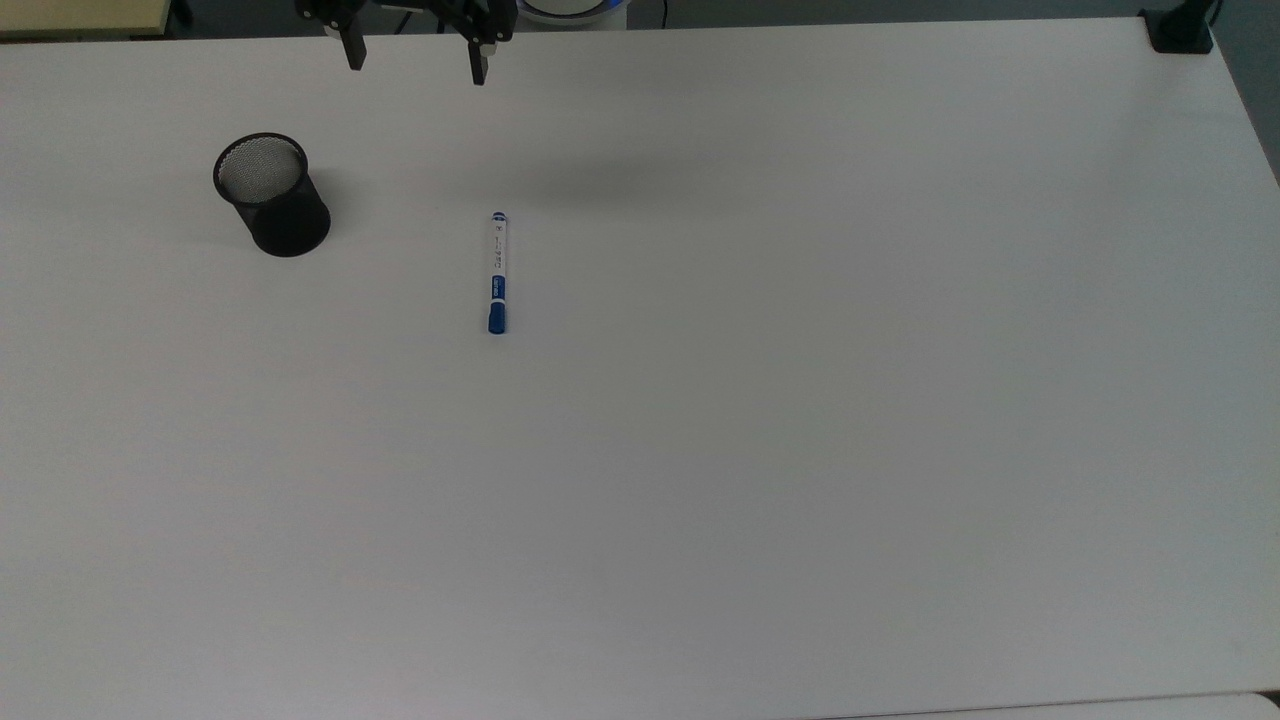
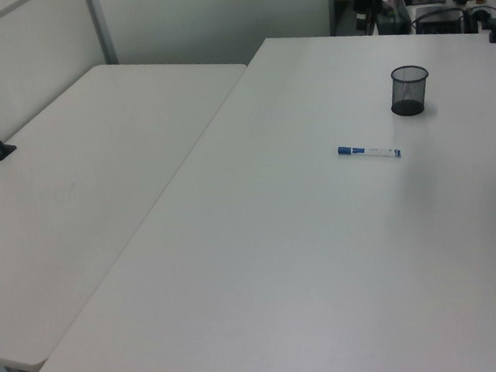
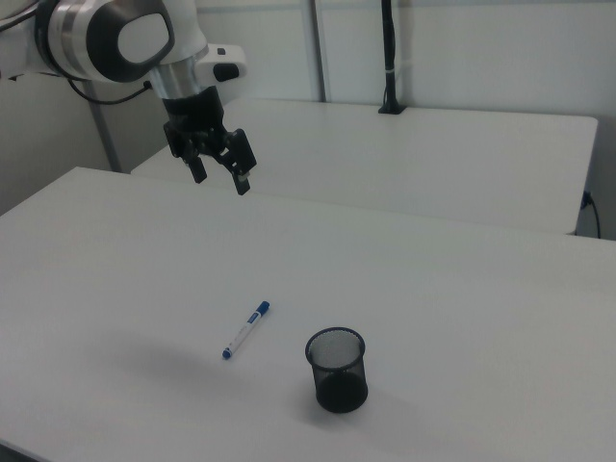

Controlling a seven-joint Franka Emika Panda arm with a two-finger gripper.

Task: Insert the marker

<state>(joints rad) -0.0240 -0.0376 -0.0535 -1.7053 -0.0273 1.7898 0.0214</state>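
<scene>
Marker (image 1: 497,272) lies flat on the white table (image 1: 800,400), nothing touching it, long axis running up-down in the top view, blue cap toward the bottom of the top view, small blue end toward the top. End effector (image 1: 413,55) sits at the top edge of the top view, raised above the table, fingers (image 1: 352,48) spread wide apart, holding nothing. Marker is well apart from the end effector, below it and slightly to the top view's right. In the right view the end effector (image 3: 220,177) hangs high over the table's far side, marker (image 3: 245,329) lower and nearer the camera. Black mesh cup (image 1: 271,194) stands upright on the top view's left, apart from the marker. In the left view the marker (image 2: 369,151) lies below and left of the cup (image 2: 409,89).
</scene>
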